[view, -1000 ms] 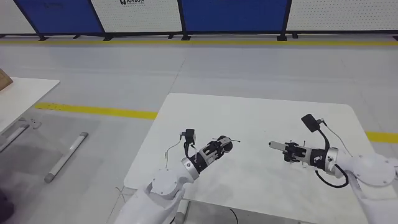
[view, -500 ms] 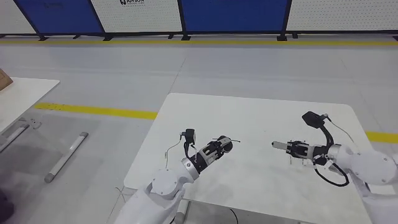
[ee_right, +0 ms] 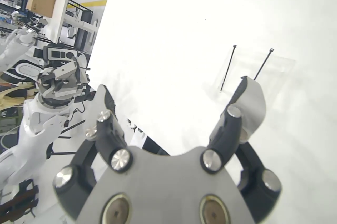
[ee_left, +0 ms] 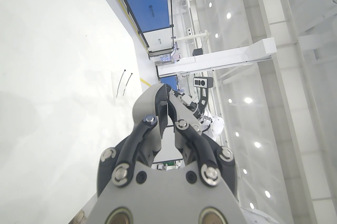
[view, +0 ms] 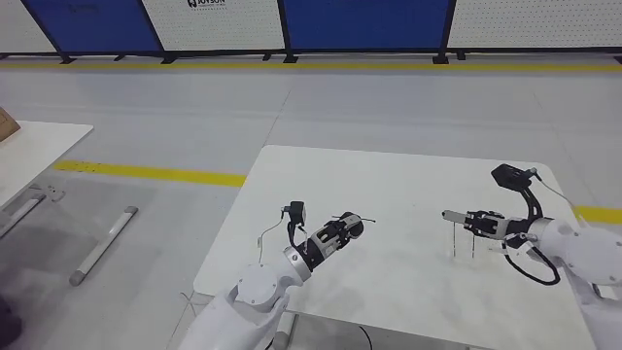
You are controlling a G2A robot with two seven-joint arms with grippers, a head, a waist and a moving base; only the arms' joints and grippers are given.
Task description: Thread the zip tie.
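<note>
Black zip ties (ee_right: 227,68), 2 of them, lie side by side on the white table (view: 389,175), just beneath the right gripper's (view: 449,217) tips. We note its fingers spread wide, gripper slanting down, pointing toward the left gripper (view: 352,222). Left fingers are pressed together, well apart from the ties.

The first zip tie (ee_right: 227,68) and the second zip tie (ee_right: 263,64) were thin, black and straight. They lay flat on the right part of the white table (view: 389,185), side by side and nearly parallel, close but not touching. Each had a small square head, both at the same end, unthreaded.
</note>
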